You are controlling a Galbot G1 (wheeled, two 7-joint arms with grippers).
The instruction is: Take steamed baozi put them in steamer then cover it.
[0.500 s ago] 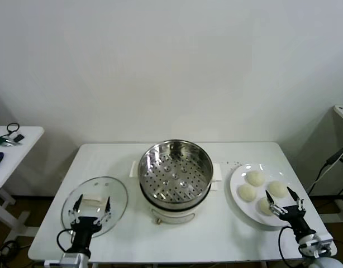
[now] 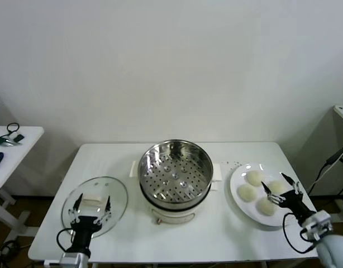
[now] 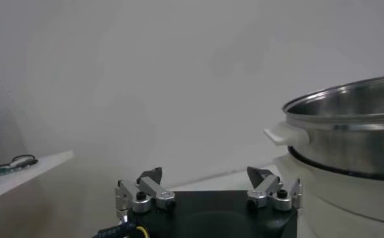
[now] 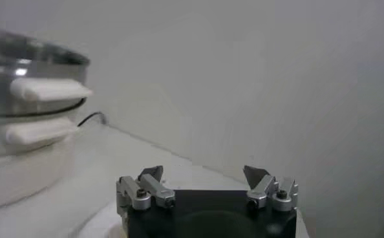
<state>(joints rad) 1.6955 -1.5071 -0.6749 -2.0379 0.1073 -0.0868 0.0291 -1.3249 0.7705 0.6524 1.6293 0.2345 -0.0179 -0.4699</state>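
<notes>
Several cream-white baozi [image 2: 253,178] lie on a flat white plate [image 2: 236,180] at the table's right. The shiny steel steamer [image 2: 175,170] with its perforated tray stands at the centre, uncovered; it also shows in the left wrist view [image 3: 347,132] and the right wrist view [image 4: 30,97]. The glass cover [image 2: 95,199] with a white handle lies flat at the front left. My right gripper [image 2: 280,190] is open over the plate, above the near-right baozi. My left gripper [image 2: 92,205] is open, parked over the cover's near edge.
The white table [image 2: 177,240] carries everything. White handles stick out from the steamer's sides. A small side table [image 2: 9,151] with scissors and tools stands at the far left. A black cable [image 2: 333,162] hangs at the right.
My right gripper has moved up and away from me, from the plate's near edge to over the baozi. The left arm has not moved.
</notes>
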